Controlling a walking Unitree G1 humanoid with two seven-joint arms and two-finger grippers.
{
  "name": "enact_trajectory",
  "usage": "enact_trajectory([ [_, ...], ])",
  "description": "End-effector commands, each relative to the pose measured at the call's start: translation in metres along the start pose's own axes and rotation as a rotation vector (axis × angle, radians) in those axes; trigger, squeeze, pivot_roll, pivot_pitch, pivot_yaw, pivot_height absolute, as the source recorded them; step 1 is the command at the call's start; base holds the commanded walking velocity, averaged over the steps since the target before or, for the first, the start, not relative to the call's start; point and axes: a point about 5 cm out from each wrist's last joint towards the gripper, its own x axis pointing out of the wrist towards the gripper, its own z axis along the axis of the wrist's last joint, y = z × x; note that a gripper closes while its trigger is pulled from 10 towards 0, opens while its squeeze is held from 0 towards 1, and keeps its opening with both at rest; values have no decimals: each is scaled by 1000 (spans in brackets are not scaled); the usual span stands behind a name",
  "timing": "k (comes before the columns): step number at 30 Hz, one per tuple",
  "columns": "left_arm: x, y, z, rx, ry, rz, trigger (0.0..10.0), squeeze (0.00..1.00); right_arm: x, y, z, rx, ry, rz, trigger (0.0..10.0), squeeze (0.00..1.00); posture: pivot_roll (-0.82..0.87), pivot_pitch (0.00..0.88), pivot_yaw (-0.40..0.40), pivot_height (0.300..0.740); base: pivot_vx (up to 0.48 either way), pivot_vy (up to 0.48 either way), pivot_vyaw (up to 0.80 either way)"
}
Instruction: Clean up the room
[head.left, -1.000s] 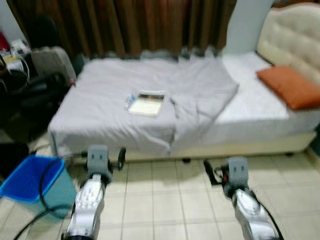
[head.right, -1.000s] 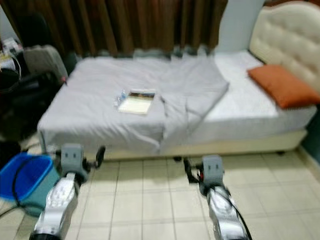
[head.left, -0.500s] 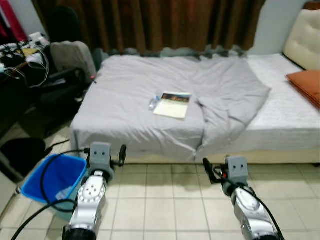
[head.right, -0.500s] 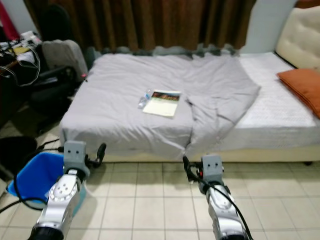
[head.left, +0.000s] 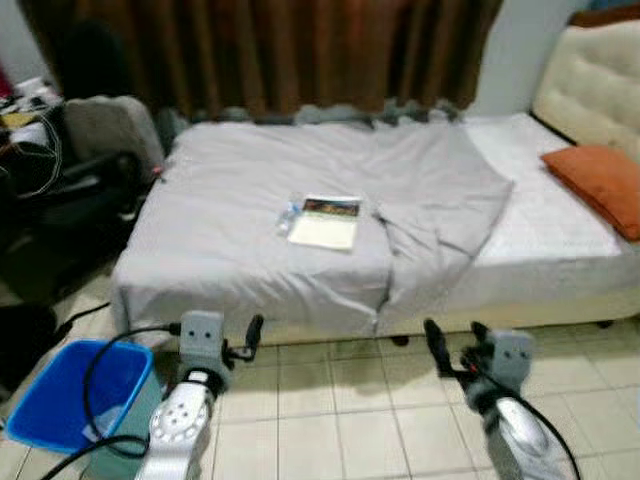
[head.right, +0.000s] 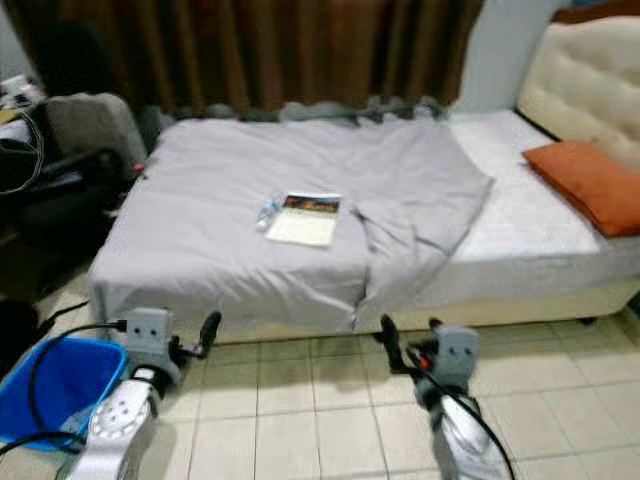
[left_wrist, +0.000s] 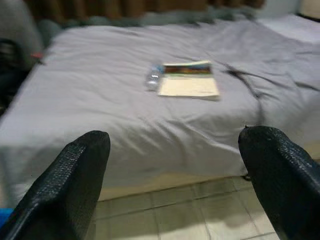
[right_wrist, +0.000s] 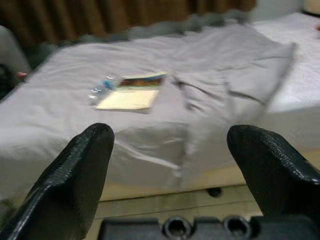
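— What's in front of you?

— I'm facing a bed (head.left: 250, 290) with a grey blanket (head.left: 420, 200). A book (head.left: 325, 222) lies flat near the middle of it, and a small bottle (head.left: 288, 214) lies touching the book's left edge. An orange pillow (head.left: 600, 185) sits by the headboard on the right.

— And the claws?

— Both are held low over the tiled floor (head.left: 330, 420), short of the bed. The left claw (left_wrist: 175, 190) is spread wide, holding nothing. The right claw (right_wrist: 170, 172) is spread too, also holding nothing.

— Anything else nearby?

— A blue bin (head.left: 60, 395) stands on the floor just beside my left arm, with a black cable (head.left: 95, 365) looping over it.
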Motion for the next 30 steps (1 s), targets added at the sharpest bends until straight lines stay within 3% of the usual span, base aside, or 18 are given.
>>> enact_trajectory([
  [1, 5, 3, 9, 22, -23, -8, 10000, 0, 6, 11, 10, 10, -33, 44, 10000, 0, -3, 0, 11, 740, 458, 0, 0],
  [7, 24, 9, 25, 63, -37, -15, 10000, 0, 20, 17, 17, -2, -41, 65, 10000, 0, -16, 0, 29, 740, 457, 0, 0],
  [14, 22, 7, 20, 27, -17, 14, 10000, 0, 24, 17, 20, -30, -19, 73, 10000, 0, -21, 0, 35, 740, 455, 0, 0],
  [19, 15, 5, 16, -30, -36, 27, 10000, 0, 17, 16, 8, -22, 55, 77, 10000, 0, -15, 0, 24, 740, 452, 0, 0],
  [25, 12, 2, 21, -19, -54, -27, 10000, 0, 7, 16, 2, 20, 84, 68, 10000, 0, -8, 0, 20, 740, 453, 0, 0],
  [30, 18, 0, 24, -3, -46, -41, 10000, 0, 11, 17, 5, 16, 79, 73, 10000, 0, -14, 0, 26, 740, 452, 0, 0],
])
